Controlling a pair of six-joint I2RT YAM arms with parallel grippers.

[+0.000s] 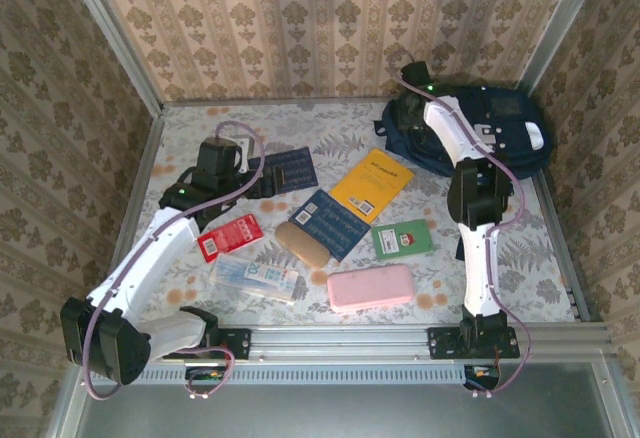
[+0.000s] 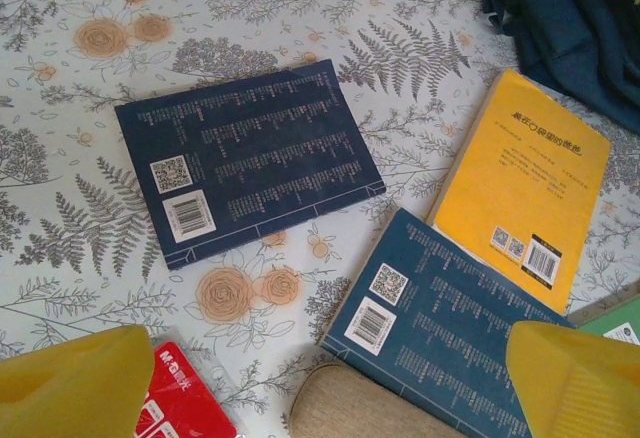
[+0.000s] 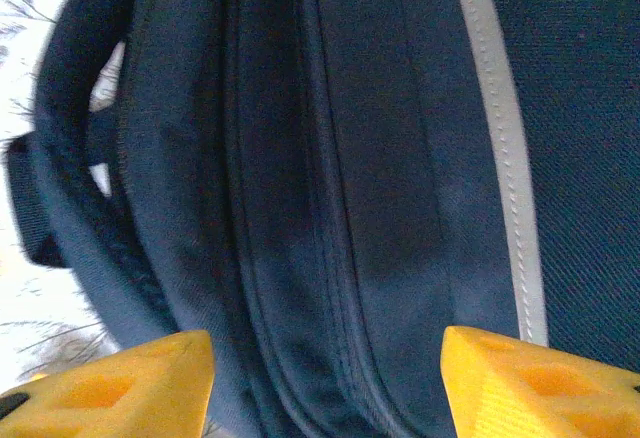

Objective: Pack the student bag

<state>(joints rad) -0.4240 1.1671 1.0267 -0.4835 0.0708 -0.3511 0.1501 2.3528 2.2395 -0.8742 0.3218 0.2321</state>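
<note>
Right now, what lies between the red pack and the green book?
In the top view, a tan pouch and a blue book lie between the red pack and the green book, the pouch nearer the pack.

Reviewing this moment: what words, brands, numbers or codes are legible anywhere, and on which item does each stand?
"M&G": white letters on the red pack; the characters after it are too blurred to read.
On the yellow book: a dark title line, a barcode and QR codes, all unreadable.
On the dark blue book and the teal book: fine print, barcodes and QR codes, too small to read.
On the student bag: no text visible.
</note>
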